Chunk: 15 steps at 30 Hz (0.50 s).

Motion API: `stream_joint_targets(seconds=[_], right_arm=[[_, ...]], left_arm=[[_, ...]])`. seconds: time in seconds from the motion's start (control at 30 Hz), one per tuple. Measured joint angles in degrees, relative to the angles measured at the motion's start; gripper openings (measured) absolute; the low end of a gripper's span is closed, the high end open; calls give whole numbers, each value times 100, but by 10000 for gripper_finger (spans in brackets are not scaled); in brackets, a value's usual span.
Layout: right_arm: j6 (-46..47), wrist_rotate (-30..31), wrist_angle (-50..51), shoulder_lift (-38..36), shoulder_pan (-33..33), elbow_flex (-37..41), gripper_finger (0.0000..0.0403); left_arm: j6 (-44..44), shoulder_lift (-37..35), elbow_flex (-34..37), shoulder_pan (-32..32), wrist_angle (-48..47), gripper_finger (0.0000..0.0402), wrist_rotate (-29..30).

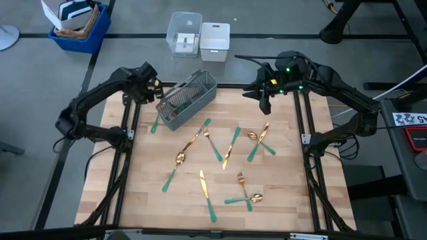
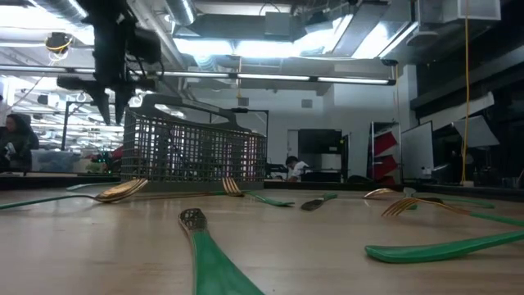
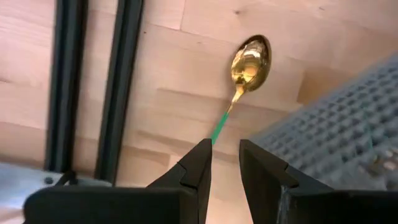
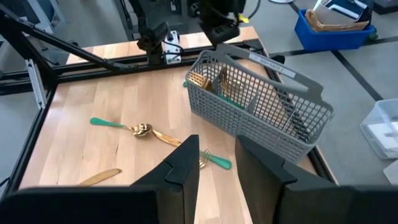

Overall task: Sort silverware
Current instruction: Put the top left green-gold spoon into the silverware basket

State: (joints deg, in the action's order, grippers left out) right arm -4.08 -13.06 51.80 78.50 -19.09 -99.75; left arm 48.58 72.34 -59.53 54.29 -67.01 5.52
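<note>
about ten pieces of silverware (image 1: pixel 227 148) loose on the table (image 1: pixel 280 193), more standing in one grey caddy (image 1: pixel 188 99). my left gripper (image 3: pixel 225 163) hovers beside the caddy, fingers slightly parted above a spoon (image 3: pixel 247 68)'s green handle, holding nothing. my right gripper (image 1: pixel 264 103) hangs over the far right edge, fingers parted, holding nothing.

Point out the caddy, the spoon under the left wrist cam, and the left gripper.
caddy (image 1: pixel 189 100), high view, mesh basket middle.
spoon (image 3: pixel 250 62), left wrist view, gold bowl.
left gripper (image 3: pixel 225 165), left wrist view, between fingertips.
</note>
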Motion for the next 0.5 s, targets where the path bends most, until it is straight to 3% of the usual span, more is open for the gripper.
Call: stream_joint_targets(seconds=[0.3,0.5], right_arm=[[-22,0,87,0,-2,0,108],[-25,4,89,0,-2,0,108]], left_arm=[[-486,717,-17,679,666,72,-1077],[-549,835,-15,831,955,72,-1039]])
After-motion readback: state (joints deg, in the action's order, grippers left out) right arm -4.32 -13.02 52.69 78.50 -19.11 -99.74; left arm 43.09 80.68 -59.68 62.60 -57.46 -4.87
